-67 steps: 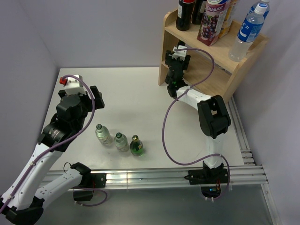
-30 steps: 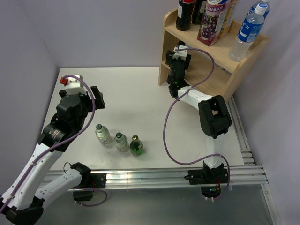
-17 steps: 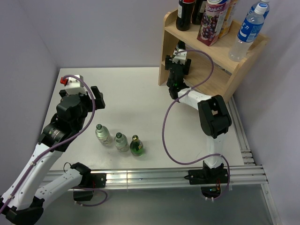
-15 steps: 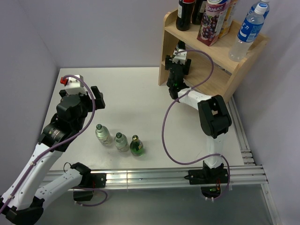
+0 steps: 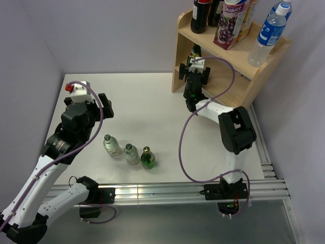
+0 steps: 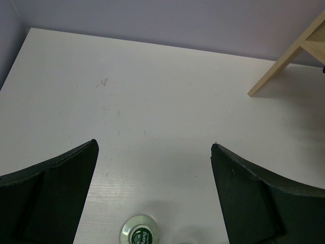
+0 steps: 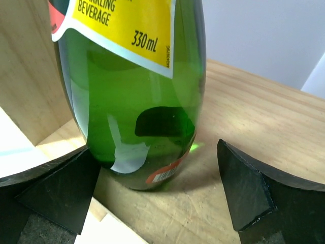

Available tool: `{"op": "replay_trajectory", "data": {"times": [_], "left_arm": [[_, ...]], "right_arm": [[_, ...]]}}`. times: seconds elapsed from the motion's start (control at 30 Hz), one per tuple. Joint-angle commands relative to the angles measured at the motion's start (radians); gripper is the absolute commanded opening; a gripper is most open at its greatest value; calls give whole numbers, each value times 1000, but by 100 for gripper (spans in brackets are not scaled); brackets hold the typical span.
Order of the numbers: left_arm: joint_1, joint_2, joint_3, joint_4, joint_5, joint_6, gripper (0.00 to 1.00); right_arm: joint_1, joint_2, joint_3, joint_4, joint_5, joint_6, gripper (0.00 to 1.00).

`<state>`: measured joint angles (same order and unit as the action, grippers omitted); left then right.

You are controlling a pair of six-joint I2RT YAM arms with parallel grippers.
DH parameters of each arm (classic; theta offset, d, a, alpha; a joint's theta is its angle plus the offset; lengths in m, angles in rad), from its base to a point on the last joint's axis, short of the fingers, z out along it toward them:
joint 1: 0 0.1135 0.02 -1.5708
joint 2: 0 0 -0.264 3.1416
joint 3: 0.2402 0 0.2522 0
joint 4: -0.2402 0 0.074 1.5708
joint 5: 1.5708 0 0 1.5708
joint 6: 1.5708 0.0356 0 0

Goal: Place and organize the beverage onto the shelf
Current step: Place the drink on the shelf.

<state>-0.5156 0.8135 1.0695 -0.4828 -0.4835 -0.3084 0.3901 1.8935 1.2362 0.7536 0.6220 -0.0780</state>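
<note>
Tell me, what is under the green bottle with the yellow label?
The green bottle stands on the light wooden board of the shelf. The wood right beneath its base is hidden by the bottle itself.

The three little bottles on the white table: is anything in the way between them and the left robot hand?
Nothing visible does. The open left gripper hangs over the white table, and the three small glass bottles stand close by, with only bare tabletop between.
</note>
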Motion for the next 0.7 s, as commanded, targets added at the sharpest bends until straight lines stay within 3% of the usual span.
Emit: {"op": "replay_trajectory", "data": {"times": [0.0, 0.4, 0.67], "left_arm": [[5, -5, 3, 27, 0, 3, 100], [5, 7, 9, 13, -23, -3, 99], [6, 4, 6, 15, -23, -1, 99]], "right_arm": [[-2, -30, -21, -59, -10, 41, 100], [12, -122, -99, -88, -119, 63, 95], [13, -126, -95, -112, -150, 57, 62]]}}
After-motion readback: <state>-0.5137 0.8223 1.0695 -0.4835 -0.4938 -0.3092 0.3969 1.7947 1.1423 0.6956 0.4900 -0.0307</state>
